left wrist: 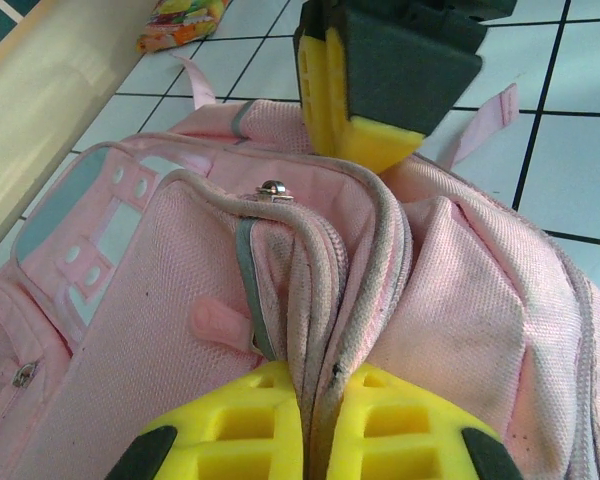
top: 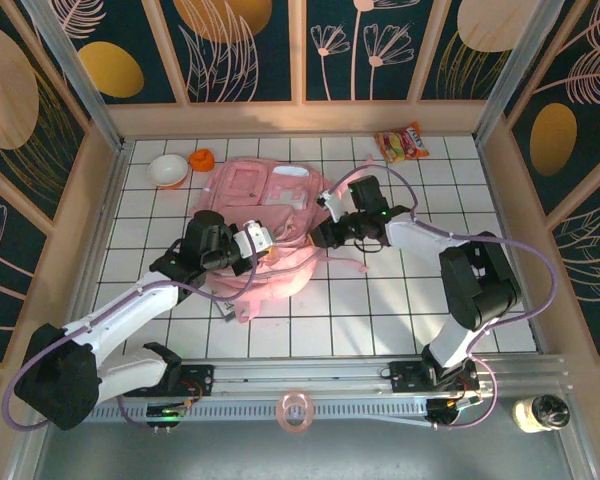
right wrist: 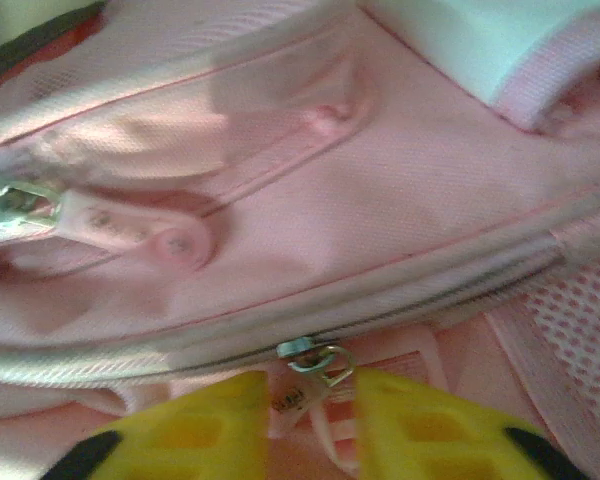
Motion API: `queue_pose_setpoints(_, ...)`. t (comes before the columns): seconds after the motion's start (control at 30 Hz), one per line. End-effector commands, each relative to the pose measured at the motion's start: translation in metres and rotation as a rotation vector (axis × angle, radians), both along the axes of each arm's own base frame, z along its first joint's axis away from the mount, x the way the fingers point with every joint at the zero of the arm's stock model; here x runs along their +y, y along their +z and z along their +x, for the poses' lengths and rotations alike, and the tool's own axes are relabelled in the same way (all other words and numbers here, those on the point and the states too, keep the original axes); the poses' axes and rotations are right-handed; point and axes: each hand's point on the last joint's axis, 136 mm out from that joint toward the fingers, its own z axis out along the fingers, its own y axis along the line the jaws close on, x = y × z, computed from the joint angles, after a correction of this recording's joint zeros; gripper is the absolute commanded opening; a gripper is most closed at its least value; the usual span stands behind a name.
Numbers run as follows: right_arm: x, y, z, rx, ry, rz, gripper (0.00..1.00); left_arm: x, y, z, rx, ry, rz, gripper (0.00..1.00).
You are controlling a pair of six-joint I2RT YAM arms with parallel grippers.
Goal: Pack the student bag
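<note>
The table (top: 380, 310) was looked down on from high up at 6 o'clock. The student bag (top: 270, 215) was shared by all views, seen very close from both wrists: left faced 2 o'clock, right 8.

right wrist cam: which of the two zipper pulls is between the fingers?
The metal pull on the student bag's lower zipper, its pale tab hanging between the right gripper's fingers. The pink round-ended pull lies upper left, clear of them.

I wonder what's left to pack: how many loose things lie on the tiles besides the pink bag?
3: a white bowl and an orange object far left, a snack packet far right. The bag may hide others.
</note>
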Motion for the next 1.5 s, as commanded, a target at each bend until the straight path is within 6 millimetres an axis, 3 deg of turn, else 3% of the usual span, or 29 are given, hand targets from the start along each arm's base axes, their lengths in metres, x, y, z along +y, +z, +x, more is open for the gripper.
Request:
queue_pose_setpoints(0.0,-0.011,-0.021,0.002,0.017,-0.052,-0.128,0.12,-0.014,0.067,0.009,-0.168,-0.036,-0.159,0.0)
queue_pose_setpoints(0.1,-0.026,-0.02,0.021,-0.026,-0.153,-0.193,0.06,-0.014,0.066,0.008,-0.166,-0.039,-0.151,0.0)
queue_pose_setpoints(0.33,-0.046,-0.001,0.062,-0.091,-0.336,-0.207,0.01,-0.012,0.055,0.0,-0.131,-0.068,-0.114,0.0)
queue_pose_setpoints(0.53,-0.038,0.015,0.077,-0.107,-0.338,-0.131,0.0,-0.014,0.049,-0.015,-0.083,-0.114,-0.129,0.0)
queue_pose_setpoints(0.9,-0.061,-0.002,0.113,-0.026,-0.498,-0.112,0.0,-0.021,0.048,-0.034,-0.022,-0.197,-0.173,0.0)
queue_pose_setpoints(0.97,-0.052,0.006,0.106,-0.033,-0.448,-0.065,0.1,-0.02,0.046,-0.031,-0.021,-0.178,-0.169,0.0)
queue_pose_setpoints(1.07,-0.044,0.026,0.08,-0.101,-0.368,-0.003,0.35,-0.018,0.048,-0.024,-0.039,-0.138,-0.172,0.0)
queue_pose_setpoints(1.1,-0.043,0.034,0.071,-0.128,-0.352,0.012,0.4,-0.017,0.05,-0.022,-0.043,-0.127,-0.176,0.08)
queue_pose_setpoints(1.2,-0.047,0.048,0.046,-0.161,-0.326,0.046,0.44,-0.011,0.052,-0.015,-0.052,-0.075,-0.153,0.54)
queue_pose_setpoints(1.33,-0.051,0.06,0.018,-0.2,-0.303,0.069,0.45,0.02,0.042,-0.005,-0.077,0.01,-0.045,0.68)
queue_pose_setpoints(1.47,-0.049,0.066,0.006,-0.235,-0.283,0.102,0.45,0.044,0.009,-0.007,0.019,0.003,0.104,0.79)
